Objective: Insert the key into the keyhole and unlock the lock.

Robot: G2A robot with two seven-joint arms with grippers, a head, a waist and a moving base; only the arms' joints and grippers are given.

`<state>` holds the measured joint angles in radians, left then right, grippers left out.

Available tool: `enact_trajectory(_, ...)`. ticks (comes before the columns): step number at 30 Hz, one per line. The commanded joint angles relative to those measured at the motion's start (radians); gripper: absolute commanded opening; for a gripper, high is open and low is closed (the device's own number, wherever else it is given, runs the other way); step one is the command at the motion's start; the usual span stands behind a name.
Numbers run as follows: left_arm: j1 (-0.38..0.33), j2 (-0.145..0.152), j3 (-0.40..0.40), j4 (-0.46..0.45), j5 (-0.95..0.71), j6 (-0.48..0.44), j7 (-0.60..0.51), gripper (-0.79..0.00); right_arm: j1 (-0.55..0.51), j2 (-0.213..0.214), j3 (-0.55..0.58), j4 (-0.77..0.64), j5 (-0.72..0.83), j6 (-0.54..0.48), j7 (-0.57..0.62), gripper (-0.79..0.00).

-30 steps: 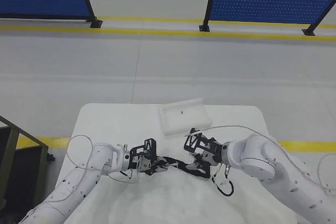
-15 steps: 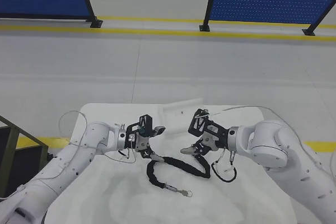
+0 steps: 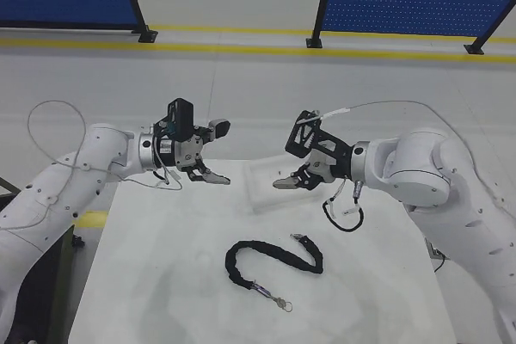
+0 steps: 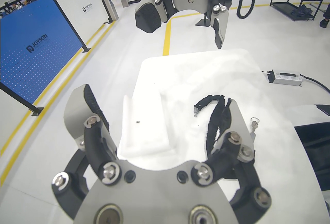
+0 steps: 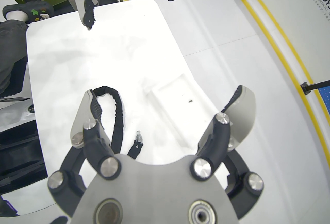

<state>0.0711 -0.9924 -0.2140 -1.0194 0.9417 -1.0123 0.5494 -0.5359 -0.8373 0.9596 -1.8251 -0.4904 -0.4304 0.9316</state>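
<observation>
Both the left gripper (image 3: pixel 213 155) and right gripper (image 3: pixel 290 163) hang spread and empty above the surface's (image 3: pixel 155 258) far edge, clear of the lock (image 3: pixel 271 254), which lies mid-surface in an open curl, the key (image 3: pixel 271 295) at one end (unlocked, I'd judge).

I see both white arms held up, elbows out, wrists turned inward. The silver-and-black left gripper (image 3: pixel 217 155) and right gripper (image 3: pixel 291 155) face each other, jaws spread wide.
</observation>
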Motion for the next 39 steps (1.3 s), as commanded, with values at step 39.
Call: enact_trajectory(39,-0.112,0.057,0.044,-0.06,-0.275,0.0,-0.273,-0.001,0.114,-0.023,-0.03,0.026,0.056,0.057,0.102,-0.001)
